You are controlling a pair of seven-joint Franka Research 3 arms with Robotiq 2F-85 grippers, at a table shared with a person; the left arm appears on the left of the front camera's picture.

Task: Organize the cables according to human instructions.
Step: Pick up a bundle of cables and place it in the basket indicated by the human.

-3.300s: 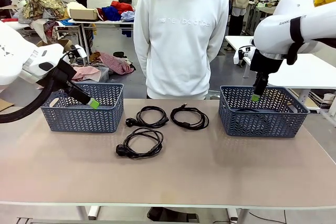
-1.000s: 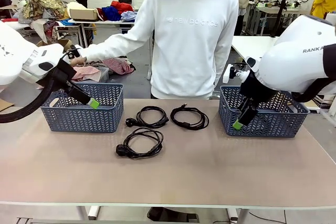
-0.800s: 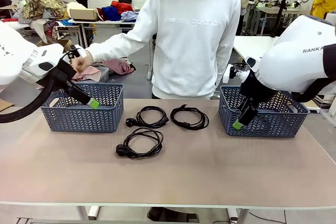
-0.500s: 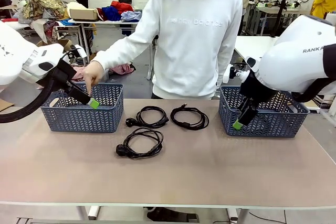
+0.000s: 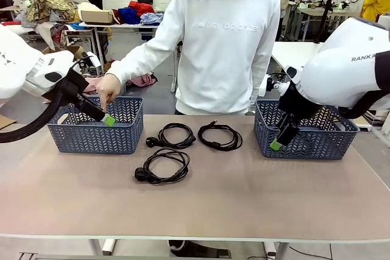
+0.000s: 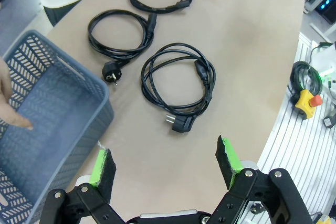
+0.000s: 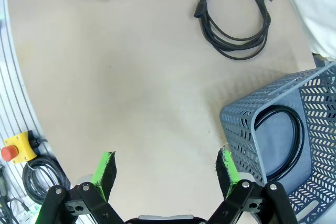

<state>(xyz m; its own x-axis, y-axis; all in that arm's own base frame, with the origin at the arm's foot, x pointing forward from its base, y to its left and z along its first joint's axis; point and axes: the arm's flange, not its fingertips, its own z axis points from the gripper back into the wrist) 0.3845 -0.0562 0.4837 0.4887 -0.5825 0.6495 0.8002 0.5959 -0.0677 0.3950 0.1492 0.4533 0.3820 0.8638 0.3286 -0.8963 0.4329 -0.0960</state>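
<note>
Read the person's hand [image 5: 108, 89] first: index finger down, aimed into the slate-blue herringbone-pattern plastic basket on the left [image 5: 67, 141], probably asking for a cord to go there. Cannot tell from the gesture alone which cord.

Three thin black coiled cables loose on the beige desk [image 5: 244, 199] between the two baskets: the nearest coil [image 5: 141, 175] with a round plug, just beyond it a second coil [image 5: 151, 142], also plugged, and beside that a third coil [image 5: 207, 142] with a slim connector. A fourth black coil [image 7: 301, 135] lying inside the matching blue basket on the right [image 5: 304, 144].

Left gripper [image 6: 167, 163] spread wide, holding nothing, hovering by the near right corner of the left basket. Right gripper [image 7: 167, 174] likewise wide and empty, over bare desk just beside the right basket.

Work with the left gripper, being closest. Wait for the hand to leave the basket before moving in. Come down over one side of the chosen coil, straddling all its loops at once instead of a single strand, preferably away from the plug to keep the bundle from unwinding. Close firmly, lift high enough for the hanging loops to clear the basket rim, then release over the basket's middle. Steer clear of the neighbouring coil, near enough to snag.
</note>
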